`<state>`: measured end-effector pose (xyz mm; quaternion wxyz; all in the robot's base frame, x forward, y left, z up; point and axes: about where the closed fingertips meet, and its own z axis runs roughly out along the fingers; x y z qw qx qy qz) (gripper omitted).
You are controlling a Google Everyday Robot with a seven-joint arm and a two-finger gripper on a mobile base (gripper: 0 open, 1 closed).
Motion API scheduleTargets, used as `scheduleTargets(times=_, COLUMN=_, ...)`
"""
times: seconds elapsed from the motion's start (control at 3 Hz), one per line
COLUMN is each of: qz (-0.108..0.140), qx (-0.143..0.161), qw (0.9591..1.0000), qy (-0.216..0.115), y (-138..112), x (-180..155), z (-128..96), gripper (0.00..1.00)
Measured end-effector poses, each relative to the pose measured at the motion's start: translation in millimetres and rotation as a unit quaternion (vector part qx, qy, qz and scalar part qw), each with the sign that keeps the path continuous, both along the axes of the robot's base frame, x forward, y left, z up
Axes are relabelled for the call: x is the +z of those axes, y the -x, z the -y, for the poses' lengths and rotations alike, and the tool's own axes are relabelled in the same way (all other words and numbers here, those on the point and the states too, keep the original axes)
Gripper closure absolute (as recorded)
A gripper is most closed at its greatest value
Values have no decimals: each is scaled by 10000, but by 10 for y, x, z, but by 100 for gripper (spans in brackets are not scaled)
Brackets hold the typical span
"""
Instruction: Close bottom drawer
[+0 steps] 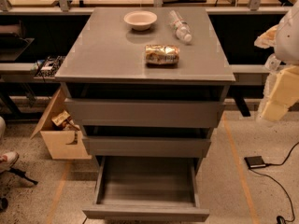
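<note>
The grey cabinet (145, 55) stands in the middle of the camera view with three drawers. The bottom drawer (145, 213) is pulled far out; its shallow grey box is empty and its plain flat front is near the lower edge of the view. The middle drawer front (145, 146) and the top drawer front (142, 112) are each out a little. My gripper (279, 94) is at the right edge, pale and blurred, level with the top drawer and well to the right of the cabinet, touching nothing.
On the cabinet top lie a white bowl (140, 19), a clear plastic bottle (180, 26) on its side and a shiny can on its side. A cardboard box (58, 132) stands left of the cabinet. A black device with a cable (255, 162) lies on the floor at the right.
</note>
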<state>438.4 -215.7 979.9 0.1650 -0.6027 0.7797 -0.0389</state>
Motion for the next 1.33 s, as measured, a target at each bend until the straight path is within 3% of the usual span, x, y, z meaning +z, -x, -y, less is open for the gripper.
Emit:
scheduleTargets(times=0.33, qz=1, qx=0, qw=10000, qy=0, y=0, x=0, z=0, gripper=0)
scheduleTargets(times=0.67, qz=-201, qx=-112, qw=9997, qy=54, y=-28, x=-223, z=27, gripper=0)
scheduleTargets(times=1.0, qz=-660, qx=-515, qw=9965, qy=-68, y=-31, x=-843, z=92, gripper=0)
scheduleTargets(times=1.33, qz=-1249, qx=-1302, qw=9836, qy=-13, y=124, x=-1918, z=165, gripper=0)
